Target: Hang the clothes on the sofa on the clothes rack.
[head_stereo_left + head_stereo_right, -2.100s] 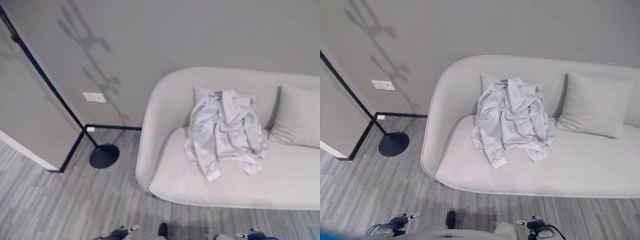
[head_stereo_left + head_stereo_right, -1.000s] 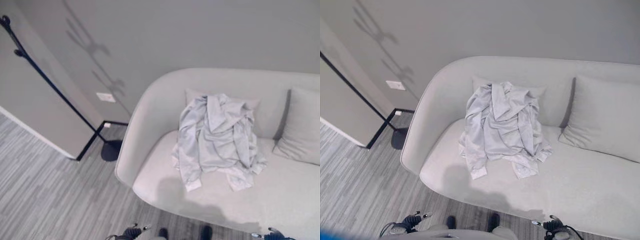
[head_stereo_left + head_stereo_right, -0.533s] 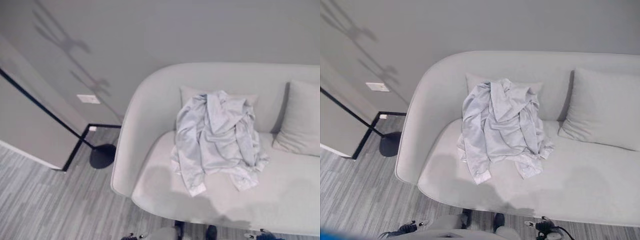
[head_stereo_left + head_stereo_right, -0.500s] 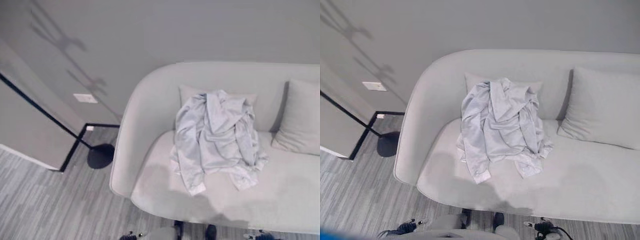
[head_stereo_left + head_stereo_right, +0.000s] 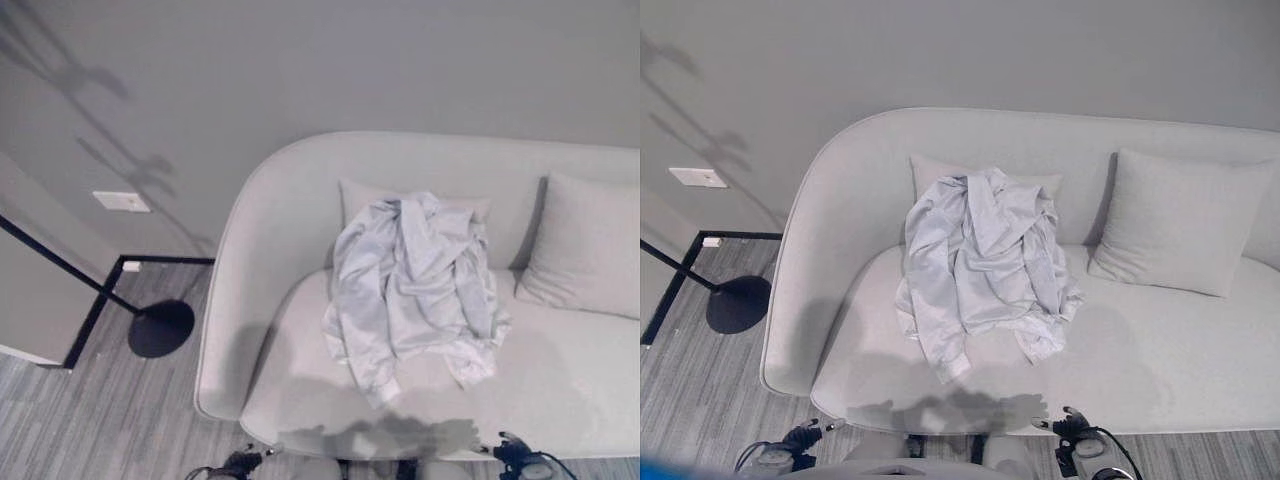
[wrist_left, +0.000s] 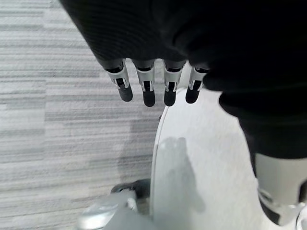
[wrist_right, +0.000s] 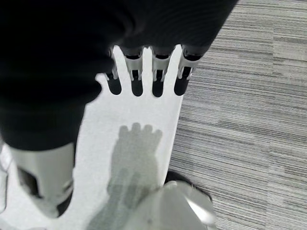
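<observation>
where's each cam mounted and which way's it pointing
Left eye and right eye views: on the head, looking down at the garment on the sofa; both share the rack base.
Left wrist view: over the left hand, fingers straight, sofa edge and floor.
Right wrist view: over the right hand, likewise.

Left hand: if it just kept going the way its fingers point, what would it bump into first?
Probably the sofa's front edge, or the grey floor beside it. The left hand, fingers straight, hangs over that boundary; depth is unclear.
</observation>
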### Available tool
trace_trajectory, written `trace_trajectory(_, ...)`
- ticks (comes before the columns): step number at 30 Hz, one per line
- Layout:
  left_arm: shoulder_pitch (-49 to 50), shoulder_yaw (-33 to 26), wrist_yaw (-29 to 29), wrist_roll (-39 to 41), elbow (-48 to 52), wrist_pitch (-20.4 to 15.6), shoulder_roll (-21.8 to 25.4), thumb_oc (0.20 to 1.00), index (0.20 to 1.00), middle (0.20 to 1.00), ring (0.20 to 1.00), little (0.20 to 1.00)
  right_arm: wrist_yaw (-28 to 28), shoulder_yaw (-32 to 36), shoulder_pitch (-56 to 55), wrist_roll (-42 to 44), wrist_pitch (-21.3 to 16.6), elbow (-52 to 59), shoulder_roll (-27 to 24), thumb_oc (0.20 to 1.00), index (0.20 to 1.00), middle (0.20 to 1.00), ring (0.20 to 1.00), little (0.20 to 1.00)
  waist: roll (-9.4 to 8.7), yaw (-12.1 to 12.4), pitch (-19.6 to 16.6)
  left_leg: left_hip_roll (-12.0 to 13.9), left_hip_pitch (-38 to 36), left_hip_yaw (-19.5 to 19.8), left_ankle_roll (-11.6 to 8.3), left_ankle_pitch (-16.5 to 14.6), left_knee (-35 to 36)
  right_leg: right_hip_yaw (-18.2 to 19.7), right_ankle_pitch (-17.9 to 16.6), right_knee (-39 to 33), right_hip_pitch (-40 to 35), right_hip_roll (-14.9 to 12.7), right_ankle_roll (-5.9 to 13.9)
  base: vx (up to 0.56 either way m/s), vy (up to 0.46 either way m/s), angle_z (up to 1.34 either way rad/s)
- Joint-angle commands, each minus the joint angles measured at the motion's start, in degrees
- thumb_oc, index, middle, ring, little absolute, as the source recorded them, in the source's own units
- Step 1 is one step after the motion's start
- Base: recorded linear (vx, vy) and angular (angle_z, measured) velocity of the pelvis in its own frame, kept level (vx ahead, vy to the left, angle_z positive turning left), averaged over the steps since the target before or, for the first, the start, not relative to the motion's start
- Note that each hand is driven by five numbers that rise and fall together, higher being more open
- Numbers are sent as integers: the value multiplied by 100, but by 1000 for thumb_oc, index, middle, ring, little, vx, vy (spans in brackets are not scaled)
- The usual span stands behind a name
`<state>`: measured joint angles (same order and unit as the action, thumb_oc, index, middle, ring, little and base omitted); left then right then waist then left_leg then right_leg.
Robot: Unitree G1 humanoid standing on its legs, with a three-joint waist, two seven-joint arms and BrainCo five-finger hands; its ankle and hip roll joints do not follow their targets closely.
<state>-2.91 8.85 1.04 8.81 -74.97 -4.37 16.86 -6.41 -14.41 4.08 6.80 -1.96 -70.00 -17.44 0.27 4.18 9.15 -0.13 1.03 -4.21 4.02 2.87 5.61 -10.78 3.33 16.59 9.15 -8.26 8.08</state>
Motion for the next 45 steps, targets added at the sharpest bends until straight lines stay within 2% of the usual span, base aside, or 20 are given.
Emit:
trace_trajectory(1,-164,20,71,109,-130,-35,58,1000,1000,1000,1000,1000,-57,-25,2,16,-154,291,-271,1000,1000,1000,1000,1000,76,107,-59,-50,58,382,-558,-107,-72,17,-404,-733,-119,-132,200,118,-148,-3)
trace_trajectory(2,-196,32,92,135,-115,-52,67,1000,1000,1000,1000,1000,-65,13,11,24,-150,293,-285,1000,1000,1000,1000,1000,61,80,-38,-25,9,427,-583,-156,-70,133,-579,-972,41,-220,278,90,-101,-5)
trace_trajectory(3,-197,34,93,135,-115,-52,66,1000,1000,1000,1000,1000,-65,14,11,24,-149,293,-286,1000,1000,1000,1000,1000,68,88,-28,-18,-8,422,-585,-166,-69,136,-580,-981,23,-211,278,98,-107,-3)
trace_trajectory(7,-259,35,145,160,-31,-118,75,1000,1000,1000,1000,1000,-89,66,-68,-2,-110,291,-293,1000,1000,1000,1000,1000,31,-88,39,65,-262,547,-685,-306,-61,394,-1027,-1664,280,-344,520,144,-188,11)
trace_trajectory(8,-299,76,156,188,29,-131,69,1000,1000,1000,1000,1000,-87,53,-110,-33,-97,284,-305,1000,1000,1000,1000,1000,-32,-162,64,111,-382,566,-760,-358,-61,383,-1128,-1731,261,-372,580,137,-223,25)
trace_trajectory(9,-299,76,156,188,30,-130,69,1000,1000,1000,1000,1000,-87,53,-110,-33,-98,284,-305,1000,1000,1000,1000,1000,-29,-170,73,113,-390,574,-761,-358,-61,373,-1129,-1738,244,-372,580,151,-273,34)
trace_trajectory(11,-368,109,189,188,88,-177,81,1000,1000,1000,1000,1000,-95,31,-112,-66,-95,256,-294,1000,1000,1000,1000,1000,-172,-152,42,110,-429,621,-849,-410,-61,260,-1228,-1911,18,-441,654,136,-304,49)
trace_trajectory(12,-380,127,194,199,53,-184,17,1000,1000,1000,1000,1000,-68,-10,-99,-141,-76,165,-288,1000,1000,1000,1000,1000,-236,-141,-38,258,-470,608,-964,-422,-61,176,-1246,-2006,-162,-380,673,130,-318,41)
trace_trajectory(14,-377,131,191,207,31,-181,-17,1000,1000,1000,1000,1000,-56,-29,-89,-142,-85,142,-292,1000,1000,1000,1000,1000,-246,-141,-67,331,-458,609,-1022,-413,-61,115,-1226,-2036,-226,-346,665,100,-281,14)
trace_trajectory(18,-383,268,189,152,-51,-155,-146,1000,1000,1000,1000,1000,-77,-25,-62,-31,-109,103,-331,1000,1000,1000,1000,1000,-219,-203,-101,610,-341,683,-1173,-322,-61,-8,-948,-1978,-360,-101,538,41,-268,14)
trace_trajectory(19,-405,330,184,135,-24,-155,-191,1000,1000,1000,1000,1000,-90,-10,-57,11,-117,75,-387,1000,1000,1000,1000,1000,-173,-219,-85,661,-280,737,-1183,-216,-61,-51,-865,-2004,-413,-17,490,48,-216,27)
trace_trajectory(22,-413,363,192,147,-14,-156,-243,1000,1000,1000,1000,1000,-89,-6,-59,27,-123,46,-446,1000,1000,1000,1000,1000,-153,-253,-100,631,-267,831,-1169,-174,-61,-128,-850,-2079,-480,14,453,44,-70,14)
trace_trajectory(23,-416,377,191,162,-3,-153,-264,1000,1000,1000,1000,1000,-94,-1,-69,27,-116,45,-456,1000,1000,1000,1000,1000,-134,-267,-119,581,-171,857,-1147,-105,-61,-153,-830,-2122,-504,20,460,63,19,21)
trace_trajectory(24,-408,419,148,148,2,-133,-296,1000,1000,1000,1000,1000,-112,6,-39,30,-110,15,-498,1000,1000,1000,1000,1000,-103,-230,-112,425,65,927,-1104,-68,-61,-112,-780,-2159,-571,32,444,63,19,27)
trace_trajectory(26,-389,439,138,126,-6,-135,-307,1000,1000,1000,1000,1000,-98,21,-56,25,-110,15,-506,1000,1000,1000,1000,1000,-78,-239,-141,371,93,927,-1077,-78,-61,-107,-778,-2159,-607,43,451,103,55,11)
trace_trajectory(27,-371,473,104,7,-51,-141,-298,1000,1000,1000,1000,1000,-107,52,-66,59,-135,22,-479,1000,1000,1000,1000,1000,-24,-263,-205,320,64,793,-1061,-108,-61,-96,-794,-2159,-623,31,467,125,71,-2)
trace_trajectory(35,-374,439,170,-62,35,-191,-175,1000,1000,1000,1000,1000,-179,3,-79,84,-201,355,-438,1000,1000,1000,1000,1000,2,-281,-182,245,-53,574,-997,-207,-61,59,-863,-2159,-563,-53,481,64,64,-16)
trace_trajectory(39,-429,407,274,-21,274,-232,-46,1000,1000,1000,1000,1000,-251,-8,-62,-38,-224,877,-571,1000,1000,1000,1000,1000,-18,-271,-142,242,-33,543,-981,-223,-61,90,-887,-2159,-499,-74,513,13,17,-9)
trace_trajectory(44,-505,292,514,-71,924,-397,259,1000,1000,1000,1000,1000,-407,261,-61,-159,-368,2050,-1010,1000,1000,1000,1000,1000,-18,-301,-93,265,-17,502,-993,-239,-61,124,-907,-2159,-413,-116,568,3,4,-11)
trace_trajectory(45,-619,260,630,-39,1299,-463,424,1000,1000,1000,1000,1000,-475,338,56,-212,-430,2448,-1213,1000,1000,1000,1000,1000,-8,-318,-40,276,14,490,-999,-226,-61,145,-927,-2159,-356,-135,592,-45,-3,-7)
